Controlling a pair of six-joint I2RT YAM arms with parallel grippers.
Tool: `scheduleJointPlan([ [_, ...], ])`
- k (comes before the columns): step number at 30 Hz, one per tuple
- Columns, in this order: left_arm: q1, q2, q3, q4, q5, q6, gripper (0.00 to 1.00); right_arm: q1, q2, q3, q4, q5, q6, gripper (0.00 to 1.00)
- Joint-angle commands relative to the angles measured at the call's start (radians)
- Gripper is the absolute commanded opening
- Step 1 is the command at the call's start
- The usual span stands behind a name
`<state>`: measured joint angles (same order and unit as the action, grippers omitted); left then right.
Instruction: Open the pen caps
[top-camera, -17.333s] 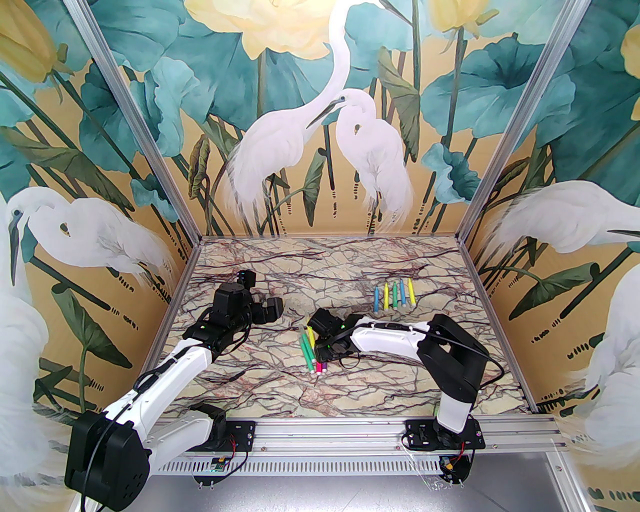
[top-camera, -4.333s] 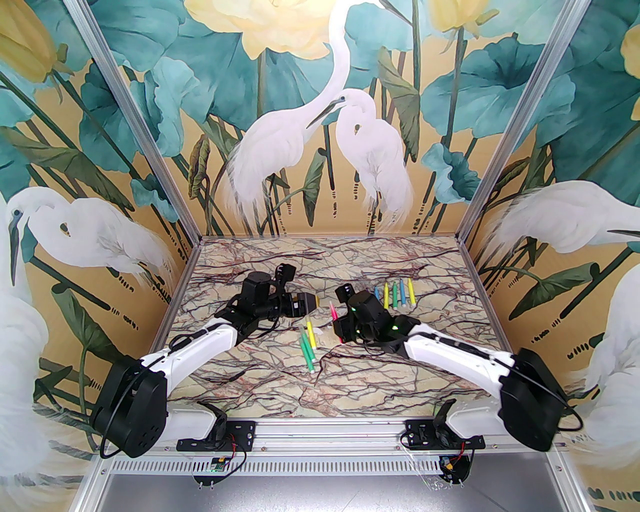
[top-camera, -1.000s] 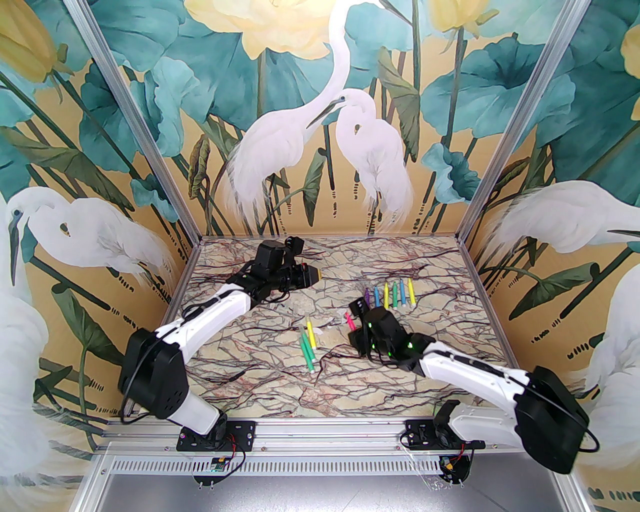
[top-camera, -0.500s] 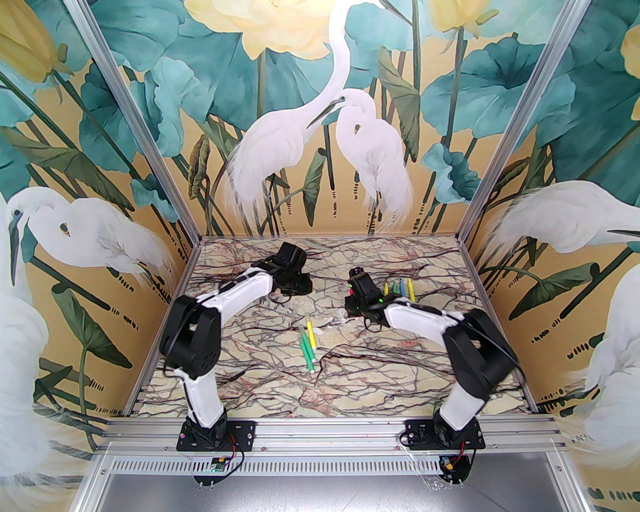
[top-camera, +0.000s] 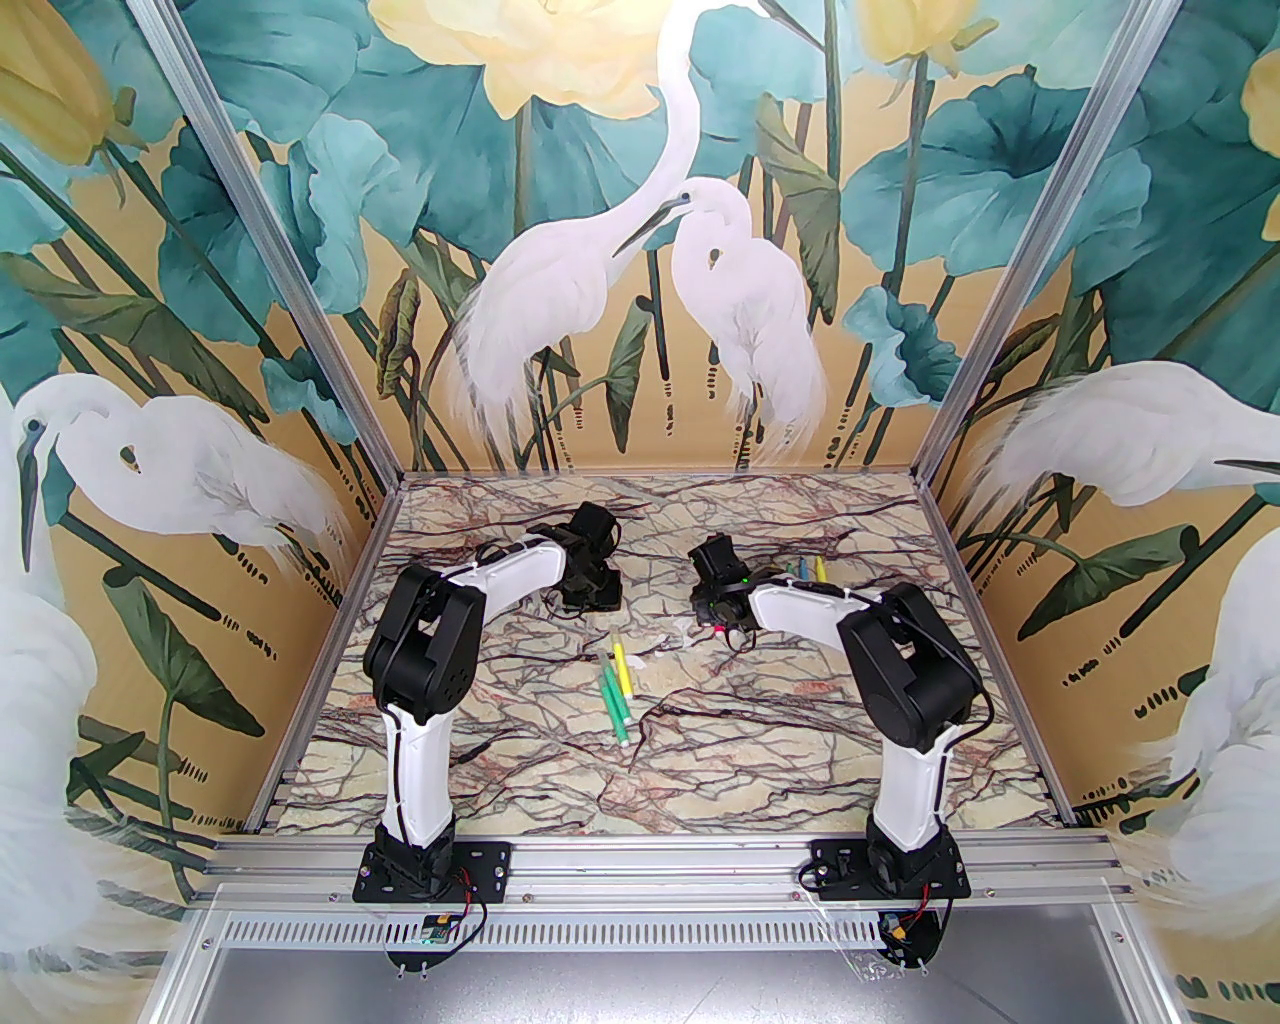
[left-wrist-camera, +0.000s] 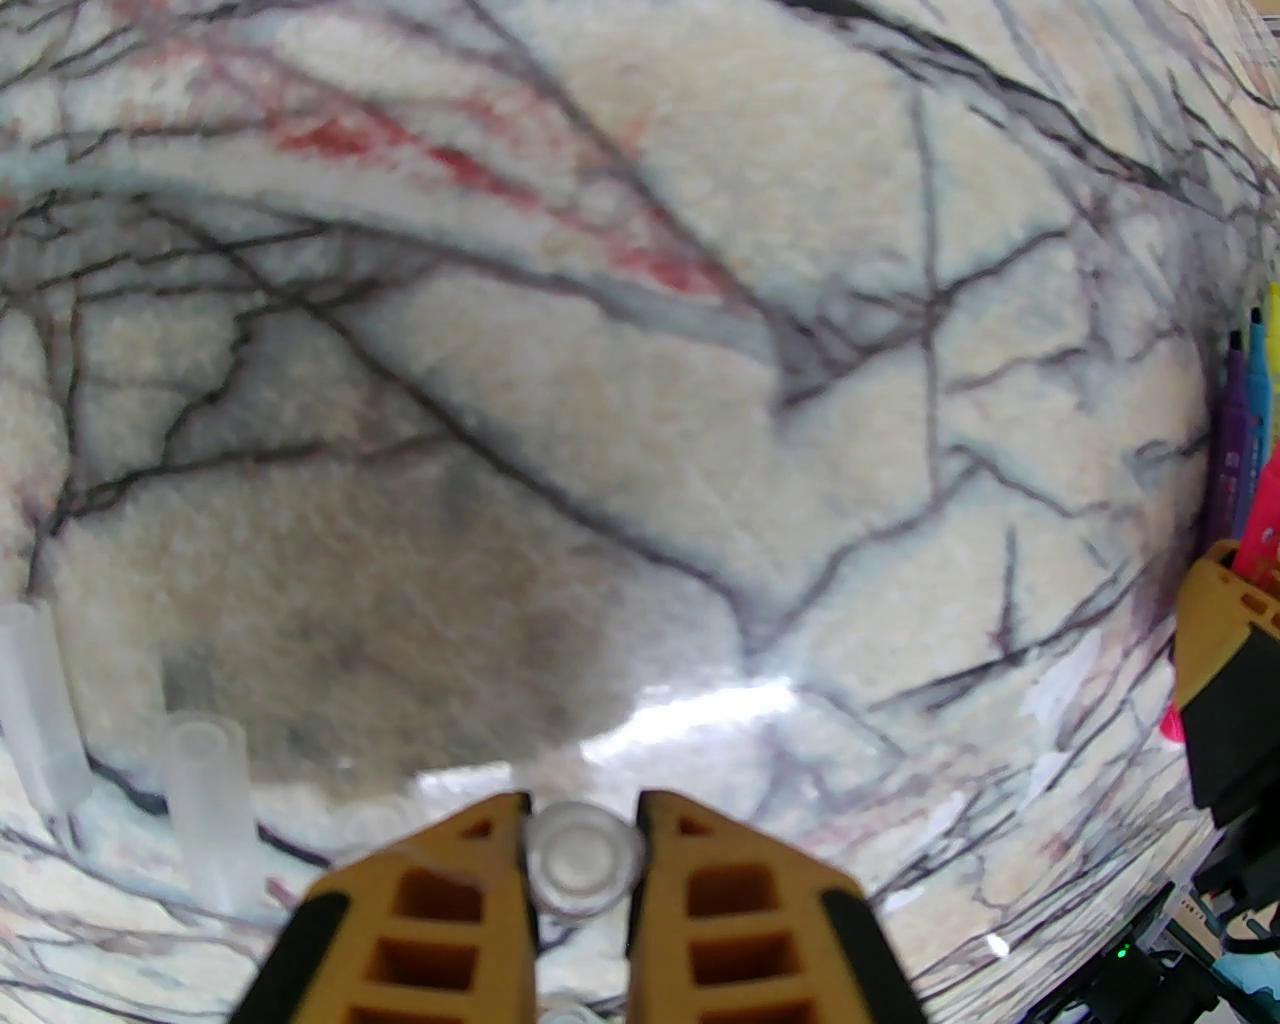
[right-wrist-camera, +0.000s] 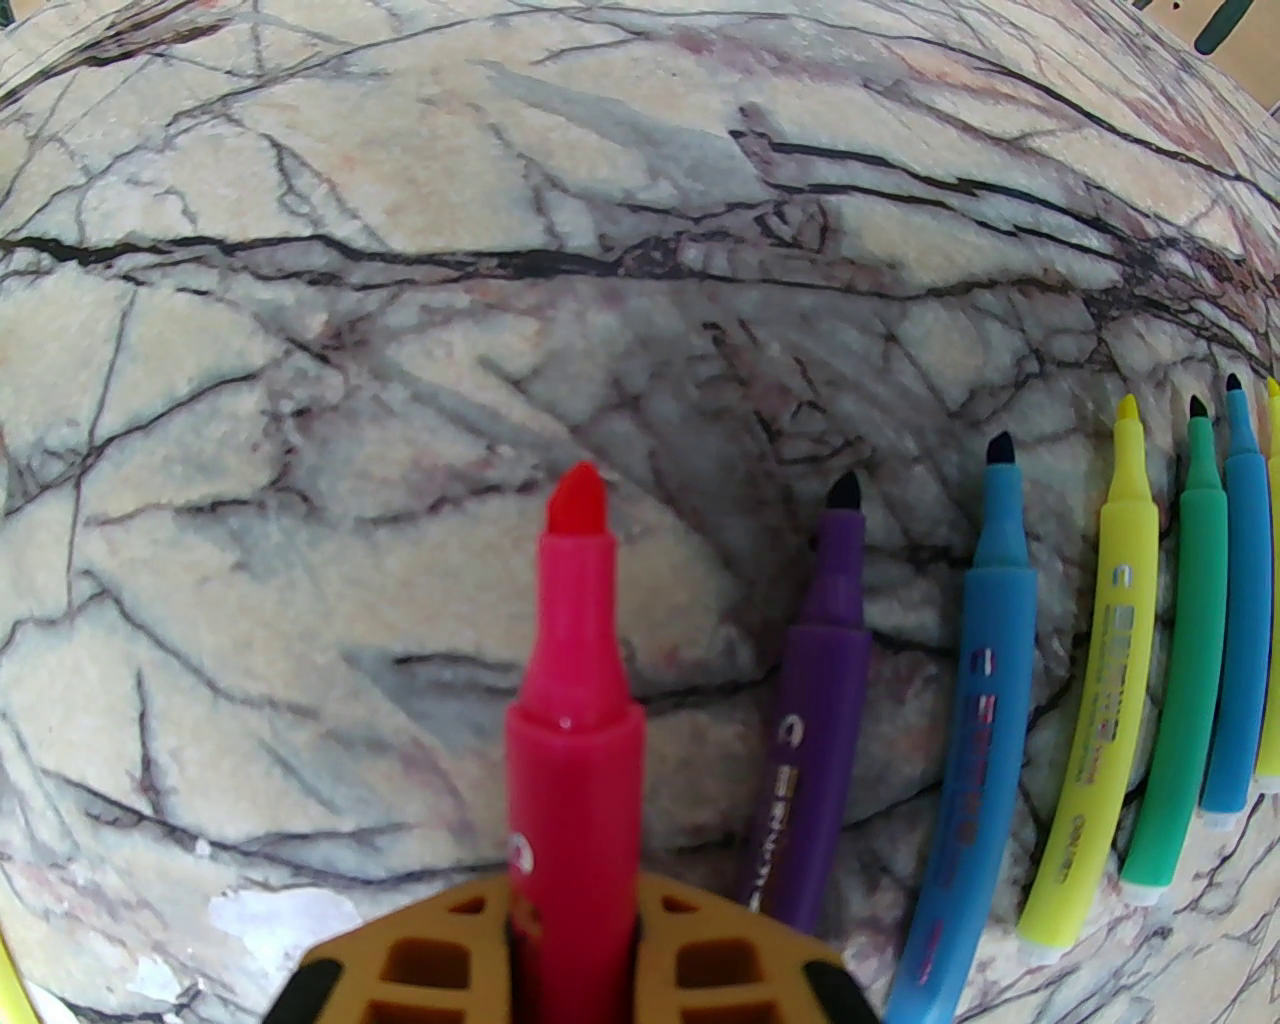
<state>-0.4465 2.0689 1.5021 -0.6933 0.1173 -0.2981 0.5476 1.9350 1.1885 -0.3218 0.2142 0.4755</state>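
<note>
Marbled tabletop (top-camera: 700, 780): left tool (left-wrist-camera: 582, 805) clamps a clear cap (left-wrist-camera: 583, 868), right tool (right-wrist-camera: 573, 895) a pink pen (right-wrist-camera: 575, 700), lettering on neighbouring pens (right-wrist-camera: 1000, 700) unreadable.

Near half of table (top-camera: 700, 790) open, wide room both sides. Centre: three pens (top-camera: 613, 705) lie betw. arms. A row of uncapped pens (right-wrist-camera: 1100, 680) sits just right of right gripper (right-wrist-camera: 575, 885); bare table left & ahead of it. Two loose caps (left-wrist-camera: 205, 800) sit left of left gripper (left-wrist-camera: 583, 805); table ahead of it open.

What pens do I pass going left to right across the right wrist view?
pink pen in the right gripper → purple pen → blue pen → yellow pen → green pen → second blue pen
</note>
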Motion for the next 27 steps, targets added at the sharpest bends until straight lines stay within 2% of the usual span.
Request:
scheduleJointPlan([
  [1, 0.008, 0.029, 0.025, -0.023, -0.012, 0.021, 0.1, 0.0, 0.034, 0.025, -0.026, 0.032, 0.014, 0.1],
  [9, 0.009, 0.049, 0.027, -0.02, -0.001, 0.029, 0.14, 0.001, 0.059, 0.029, -0.03, 0.039, 0.021, 0.17],
  [15, 0.009, 0.051, 0.028, -0.019, 0.001, 0.03, 0.23, 0.001, 0.06, 0.032, -0.035, 0.046, 0.018, 0.26],
  [20, 0.01, 0.047, 0.031, -0.02, 0.01, 0.03, 0.26, 0.001, 0.059, 0.04, -0.046, 0.049, 0.015, 0.27],
  [27, 0.009, 0.0, 0.02, -0.002, 0.05, 0.029, 0.32, 0.002, -0.002, 0.039, -0.067, 0.044, 0.001, 0.34],
])
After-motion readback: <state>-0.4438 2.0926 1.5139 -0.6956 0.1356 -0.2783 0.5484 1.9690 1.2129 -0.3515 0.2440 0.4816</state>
